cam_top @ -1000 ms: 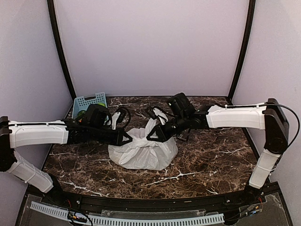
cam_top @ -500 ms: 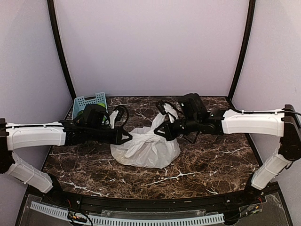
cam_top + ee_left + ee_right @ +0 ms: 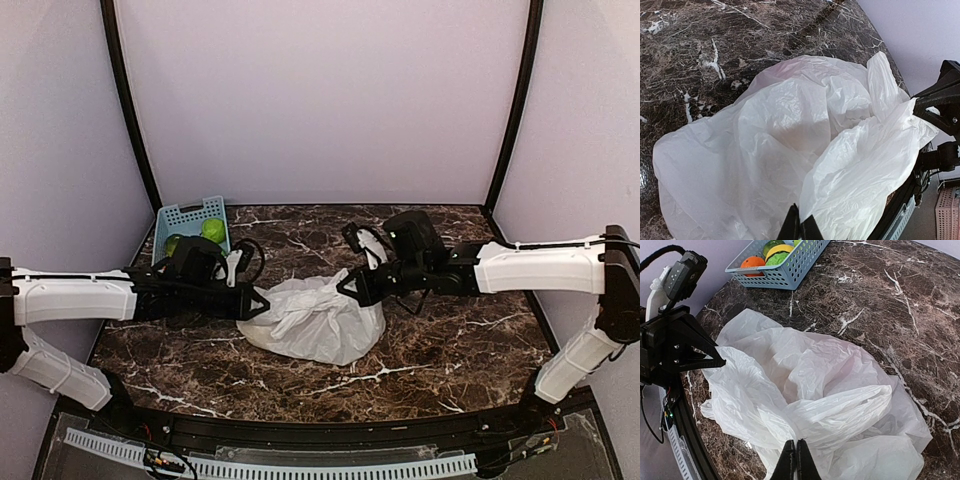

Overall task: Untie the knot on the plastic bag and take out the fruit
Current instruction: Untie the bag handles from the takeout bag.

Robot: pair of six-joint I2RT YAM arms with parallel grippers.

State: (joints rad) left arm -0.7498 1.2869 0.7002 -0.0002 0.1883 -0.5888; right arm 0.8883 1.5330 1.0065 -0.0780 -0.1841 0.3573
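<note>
- Plastic bag: white, thin, crinkled and slightly see-through. It is slumped in a low heap on the dark marble table, about midway between the two arms. A faint pink tinge shows through the film near its top, but no outline of the contents can be made out.
- Upper folds of the bag: two drawn-out corners of film, one pulled toward each gripper. In the right wrist view, the corner on the right side is bunched into a narrow band.
- Left gripper: at the bag's left edge. Its fingers are clenched together on a fold of the film, which runs straight into their tips.
- Left arm: stretched low and nearly level over the table from the left side, with the wrist pointing right.
- Right gripper: at the bag's upper right edge. Its fingers are pressed together on the bunched film.
- Right arm: forearm level, reaching in from the right, with the elbow raised above its base at the near right corner.
- Blue lattice basket: at the far left corner of the table, behind the left arm and well apart from the bag. It holds round fruits, among them a green fruit and an orange fruit.
</note>
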